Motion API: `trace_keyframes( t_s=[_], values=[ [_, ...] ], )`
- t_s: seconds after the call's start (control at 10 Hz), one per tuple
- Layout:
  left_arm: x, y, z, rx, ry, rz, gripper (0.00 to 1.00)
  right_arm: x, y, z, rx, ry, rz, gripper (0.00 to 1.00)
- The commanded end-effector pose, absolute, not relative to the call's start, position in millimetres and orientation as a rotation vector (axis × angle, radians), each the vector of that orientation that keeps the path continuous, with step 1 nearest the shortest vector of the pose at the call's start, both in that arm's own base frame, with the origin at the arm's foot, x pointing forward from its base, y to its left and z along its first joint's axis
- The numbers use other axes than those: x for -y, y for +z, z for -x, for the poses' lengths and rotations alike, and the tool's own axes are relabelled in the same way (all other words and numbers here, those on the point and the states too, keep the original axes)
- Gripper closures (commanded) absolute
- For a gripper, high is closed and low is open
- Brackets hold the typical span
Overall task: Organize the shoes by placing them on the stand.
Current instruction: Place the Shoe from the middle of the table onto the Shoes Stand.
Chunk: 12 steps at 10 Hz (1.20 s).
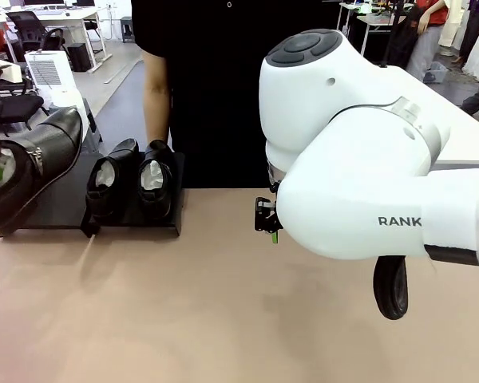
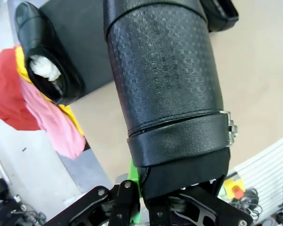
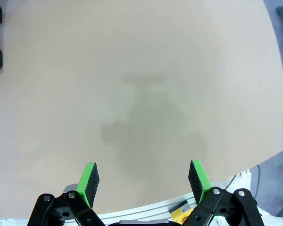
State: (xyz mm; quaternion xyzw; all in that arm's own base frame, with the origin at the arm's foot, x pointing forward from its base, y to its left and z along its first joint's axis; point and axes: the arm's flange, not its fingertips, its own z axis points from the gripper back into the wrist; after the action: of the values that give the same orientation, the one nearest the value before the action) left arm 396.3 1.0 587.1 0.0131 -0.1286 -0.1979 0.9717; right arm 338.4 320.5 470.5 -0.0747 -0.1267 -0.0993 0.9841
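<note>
— That big right arm (image 1: pixel 367 183) is hanging over the middle of the table (image 1: pixel 223 319). Could it get in the way?

— It might, if it swings toward the stand (image 1: pixel 64 203). Its right gripper (image 3: pixel 144 181) is spread wide with nothing between the pads, bare tabletop below it.

— And the other one?

— The left gripper (image 2: pixel 144 200) is clenched on the back of a shoe (image 2: pixel 165 80), carried tilted above the near end of the stand. Two shoes (image 1: pixel 132 183) already sit beyond it.

— The risk?

— The grip looks thin, though I can't see the pads well. The glossy shoe could slip, or knock the neighbour (image 2: pixel 47 61) beside it.
</note>
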Motion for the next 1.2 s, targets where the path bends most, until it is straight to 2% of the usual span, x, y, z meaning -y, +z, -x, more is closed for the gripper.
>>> trace_keyframes(
  t_s=[0.0,0.3,0.5,0.8,1.1],
  values=[
    [-14,576,-412,0.257,-0.328,-0.076,1.00,-320,475,-342,0.254,-0.181,0.157,0.00],
    [-52,570,-457,0.318,-0.210,0.017,1.00,-320,475,-342,0.254,-0.181,0.157,0.00],
    [-71,568,-482,0.418,-0.151,0.027,1.00,-320,475,-342,0.254,-0.181,0.157,0.00],
    [-83,540,-522,0.412,-0.118,0.063,1.00,-320,475,-342,0.254,-0.181,0.157,0.00],
    [-88,512,-541,0.400,-0.111,0.029,1.00,-320,475,-342,0.254,-0.181,0.157,0.00]
  ],
)
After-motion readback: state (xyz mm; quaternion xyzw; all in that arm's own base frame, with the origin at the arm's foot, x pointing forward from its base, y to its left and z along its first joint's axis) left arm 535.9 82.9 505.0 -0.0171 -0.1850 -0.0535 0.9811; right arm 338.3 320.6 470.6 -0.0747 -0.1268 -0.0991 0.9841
